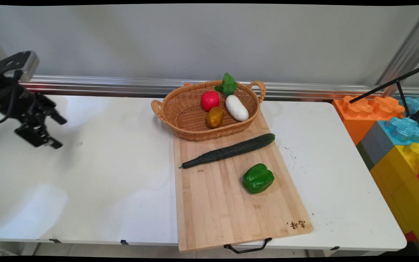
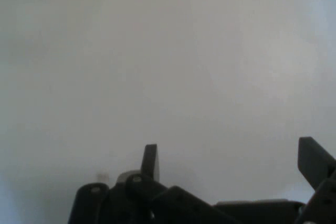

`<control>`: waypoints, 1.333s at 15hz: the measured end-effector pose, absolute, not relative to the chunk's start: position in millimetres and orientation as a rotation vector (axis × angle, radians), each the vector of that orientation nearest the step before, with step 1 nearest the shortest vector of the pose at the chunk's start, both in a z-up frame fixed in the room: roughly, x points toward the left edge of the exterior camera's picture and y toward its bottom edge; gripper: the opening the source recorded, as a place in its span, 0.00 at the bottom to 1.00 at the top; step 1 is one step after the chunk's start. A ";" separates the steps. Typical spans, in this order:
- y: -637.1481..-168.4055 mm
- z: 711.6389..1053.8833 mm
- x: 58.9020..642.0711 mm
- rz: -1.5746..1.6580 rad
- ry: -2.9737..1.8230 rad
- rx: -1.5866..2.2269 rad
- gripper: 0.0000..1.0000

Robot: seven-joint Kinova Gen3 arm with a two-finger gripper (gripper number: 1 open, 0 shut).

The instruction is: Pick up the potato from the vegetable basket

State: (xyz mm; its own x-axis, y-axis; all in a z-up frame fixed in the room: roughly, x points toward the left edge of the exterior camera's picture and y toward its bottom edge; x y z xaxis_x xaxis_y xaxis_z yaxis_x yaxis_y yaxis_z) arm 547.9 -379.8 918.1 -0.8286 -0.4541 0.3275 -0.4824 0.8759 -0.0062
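Observation:
My black gripper (image 1: 59, 131) hangs open and empty above the table's far left, well away from everything else. In the hand view the gripper (image 2: 233, 163) shows its two fingers spread wide over bare white table. A wooden cutting board (image 1: 227, 203) lies at the middle of the table. On it rest a long dark cucumber (image 1: 227, 150) and a green bell pepper (image 1: 258, 178). A wicker basket (image 1: 180, 109) stands at the board's far end and holds a red tomato (image 1: 210, 100), a brown potato (image 1: 215, 116) and a white radish (image 1: 236, 107) with green leaves.
Large orange, blue, yellow and grey toy blocks (image 1: 395, 138) stand stacked off the table's right end, with a black tripod (image 1: 402, 91) over them. A metal rail (image 1: 122, 84) runs along the wall behind the table. The board's black handle (image 1: 247, 248) overhangs the near edge.

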 end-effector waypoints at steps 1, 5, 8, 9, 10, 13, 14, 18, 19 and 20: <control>-385.3 919.1 540.6 0.145 -2.707 0.692 1.00; -407.8 921.4 511.9 0.215 -2.625 0.678 1.00; -428.8 921.0 484.6 0.261 -2.559 0.674 1.00; -437.0 920.4 474.2 0.274 -2.535 0.675 1.00; -443.0 919.8 466.6 0.281 -2.520 0.676 1.00; -470.2 912.8 430.7 0.294 -2.458 0.695 1.00; -480.5 909.4 416.9 0.298 -2.435 0.710 1.00; -521.6 890.0 361.0 0.309 -2.361 0.780 1.00; -529.1 884.6 349.9 0.312 -2.348 0.802 1.00; -537.9 876.3 336.7 0.310 -2.336 0.834 1.00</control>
State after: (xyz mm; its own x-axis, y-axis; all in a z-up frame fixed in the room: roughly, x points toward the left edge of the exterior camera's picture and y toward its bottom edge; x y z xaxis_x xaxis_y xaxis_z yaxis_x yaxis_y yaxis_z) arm 336.7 -537.9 876.3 -0.6007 -0.4877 0.6335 -0.6359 0.7717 -0.0089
